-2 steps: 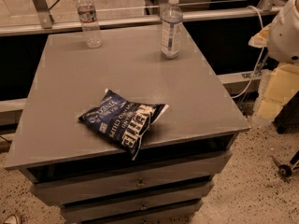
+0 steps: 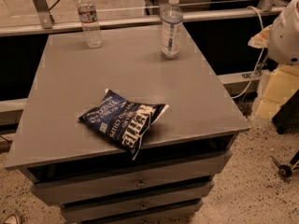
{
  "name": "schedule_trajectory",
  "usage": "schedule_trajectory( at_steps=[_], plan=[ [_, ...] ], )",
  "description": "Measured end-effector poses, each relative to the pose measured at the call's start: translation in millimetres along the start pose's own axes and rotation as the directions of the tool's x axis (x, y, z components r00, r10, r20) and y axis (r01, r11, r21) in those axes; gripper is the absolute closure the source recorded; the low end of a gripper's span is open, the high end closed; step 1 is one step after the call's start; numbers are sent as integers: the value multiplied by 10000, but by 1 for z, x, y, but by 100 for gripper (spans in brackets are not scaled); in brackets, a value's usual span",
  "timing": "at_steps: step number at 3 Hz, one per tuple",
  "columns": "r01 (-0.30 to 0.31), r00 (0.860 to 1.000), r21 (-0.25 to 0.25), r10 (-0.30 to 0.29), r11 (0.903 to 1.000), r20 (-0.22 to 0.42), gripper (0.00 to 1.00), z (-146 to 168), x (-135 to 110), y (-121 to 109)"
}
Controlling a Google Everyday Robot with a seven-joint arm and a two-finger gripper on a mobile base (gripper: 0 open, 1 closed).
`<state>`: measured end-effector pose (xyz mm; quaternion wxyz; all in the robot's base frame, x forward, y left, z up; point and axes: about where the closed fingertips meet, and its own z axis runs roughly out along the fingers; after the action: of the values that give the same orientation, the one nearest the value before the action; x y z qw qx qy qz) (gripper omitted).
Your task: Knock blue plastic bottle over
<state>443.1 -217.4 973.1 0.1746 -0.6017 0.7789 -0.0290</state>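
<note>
We are seeing blue bottle [image 2: 171, 29], clear plastic, standing upright on smooth grey bench [image 2: 70, 92]; cream blocky end effector [image 2: 273, 94] hanging right of bench, state we cannot tell.

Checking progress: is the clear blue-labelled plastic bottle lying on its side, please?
No, the clear blue-labelled plastic bottle stands upright; the hand hangs right of the grey table.

High view over table [image 2: 117, 73]; pincer [image 2: 274, 91] far right
</note>
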Motion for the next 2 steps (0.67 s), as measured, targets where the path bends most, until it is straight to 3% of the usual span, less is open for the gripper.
schedule_trajectory(
  at_steps=[1, 2],
  plan=[
    [-169, 9983, 443, 144, 9989, 563, 0, 19, -5, -24],
    [-500, 9884, 1211, 317, 9914, 1489, 0, 42, -18, -76]
  ],
)
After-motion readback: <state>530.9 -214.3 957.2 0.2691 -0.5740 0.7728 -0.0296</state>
